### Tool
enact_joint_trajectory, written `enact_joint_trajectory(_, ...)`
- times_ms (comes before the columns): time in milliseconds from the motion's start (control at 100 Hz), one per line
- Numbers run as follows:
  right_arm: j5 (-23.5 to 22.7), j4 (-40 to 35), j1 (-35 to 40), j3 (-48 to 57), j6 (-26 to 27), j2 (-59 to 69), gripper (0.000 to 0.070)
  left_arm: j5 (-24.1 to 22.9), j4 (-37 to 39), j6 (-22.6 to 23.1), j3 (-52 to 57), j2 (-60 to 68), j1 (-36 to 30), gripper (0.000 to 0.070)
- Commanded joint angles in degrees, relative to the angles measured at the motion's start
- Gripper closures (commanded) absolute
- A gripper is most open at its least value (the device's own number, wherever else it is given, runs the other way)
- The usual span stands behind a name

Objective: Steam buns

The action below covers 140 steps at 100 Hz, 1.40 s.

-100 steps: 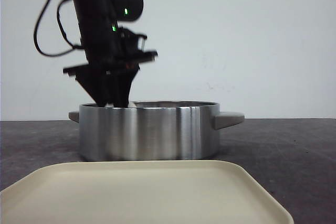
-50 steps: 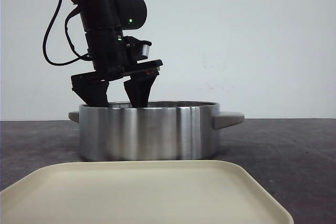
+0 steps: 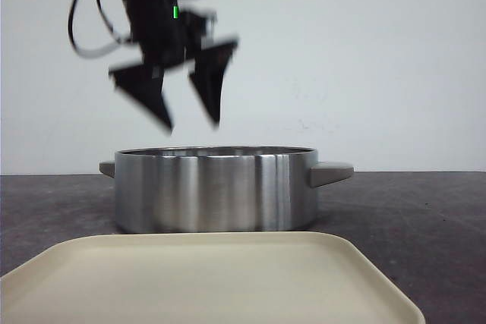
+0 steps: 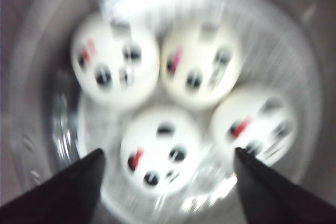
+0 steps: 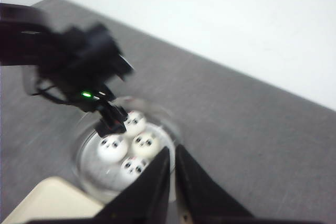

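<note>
Several white panda-face buns sit close together on the floor of the steel pot (image 3: pixel 216 187). In the blurred left wrist view I see one (image 4: pixel 160 150) between my fingers and others beyond it (image 4: pixel 115 66), (image 4: pixel 199 69), (image 4: pixel 254 124). My left gripper (image 3: pixel 191 121) is open and empty, hanging well above the pot's left side; it also shows in its wrist view (image 4: pixel 168 151). My right gripper (image 5: pixel 173 149) is shut and empty, off to the side of the pot (image 5: pixel 84 169). From there the buns (image 5: pixel 112 148) show below the left arm (image 5: pixel 79 66).
A cream tray (image 3: pixel 205 278) lies in front of the pot, near the table's front edge; its corner shows in the right wrist view (image 5: pixel 47 200). The pot has side handles (image 3: pixel 330 173). The table is dark grey, with a white wall behind.
My left gripper was shut low inside the pot, then opened, and has now risen clear above the rim with its jaws apart. The pot and tray have not moved.
</note>
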Motion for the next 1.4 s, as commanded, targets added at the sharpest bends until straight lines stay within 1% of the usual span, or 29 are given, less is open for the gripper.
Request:
enact_joint_trajectory(0,0.6,3.1,0.9,-1.4,-0.2,-0.6,0.069,-0.2,5.8,-5.8,1.7,-6.5,-2.0,0.0464)
enact_joint_trajectory(80,0.5,9.7,1.0,-7.0,-2.6,-3.3,0.069,-0.3,10.3,-6.0,1.7,-12.0,-4.4,0.0644)
enact_joint_trajectory(110,0.3,12.7,1.0,-9.7,-3.9,-4.7,0.069,-0.3,11.3,-5.9,1.7,-13.7,-5.4,0.0694)
enact_joint_trajectory(120,0.3,13.7,1.0,-10.7,-4.3,-5.1,0.069,-0.3,11.6,-5.9,1.7,-14.2,-5.8,0.07)
enact_joint_trajectory(170,-0.6,19.2,1.0,-16.0,-6.8,-7.6,0.069,-0.3,11.8,-4.8,1.7,-16.8,-7.7,0.07)
enact_joint_trajectory(240,-4.1,27.4,1.0,-24.1,-10.2,-11.5,0.069,-0.8,10.2,-3.2,1.6,-19.8,-10.0,0.07)
enact_joint_trajectory(290,-6.8,32.8,0.9,-30.0,-11.8,-14.2,0.069,-2.6,8.3,-2.0,1.2,-21.8,-11.6,0.07)
enact_joint_trajectory(330,-8.1,36.7,0.9,-34.5,-12.6,-16.4,0.069,-4.8,6.8,-1.0,0.4,-23.6,-12.9,0.07)
enact_joint_trajectory(420,-8.6,42.4,0.9,-42.9,-12.5,-20.7,0.069,-8.1,4.8,-0.2,-4.0,-28.6,-15.4,0.07)
enact_joint_trajectory(540,-8.4,43.1,0.9,-50.3,-9.4,-24.6,0.069,-10.8,5.8,-0.6,-15.4,-37.9,-16.3,0.07)
enact_joint_trajectory(620,-8.4,43.0,0.9,-53.2,-7.9,-26.2,0.069,-13.6,6.9,-2.1,-24.7,-45.3,-16.3,0.07)
enact_joint_trajectory(730,-8.5,43.0,0.9,-55.3,-6.9,-27.5,0.069,-13.7,7.7,-6.1,-36.0,-55.7,-16.3,0.07)
enact_joint_trajectory(820,-8.5,43.0,0.9,-55.4,-6.8,-27.6,0.069,-13.7,7.6,-9.4,-41.7,-62.2,-16.3,0.07)
enact_joint_trajectory(870,-8.4,43.3,0.9,-55.4,-6.8,-27.5,0.069,-14.1,7.3,-11.0,-43.2,-64.8,-16.3,0.07)
enact_joint_trajectory(930,-8.4,43.7,0.9,-55.4,-6.8,-27.5,0.069,-15.0,6.7,-11.8,-43.7,-67.0,-16.3,0.07)
enact_joint_trajectory(1190,-8.5,45.1,1.0,-55.4,-6.9,-27.6,0.069,-15.1,3.5,-12.2,-43.7,-72.6,-16.3,0.07)
enact_joint_trajectory(1391,-8.5,45.1,1.0,-55.4,-6.9,-27.6,0.069,-15.1,4.6,-12.2,-43.7,-75.2,-16.4,0.07)
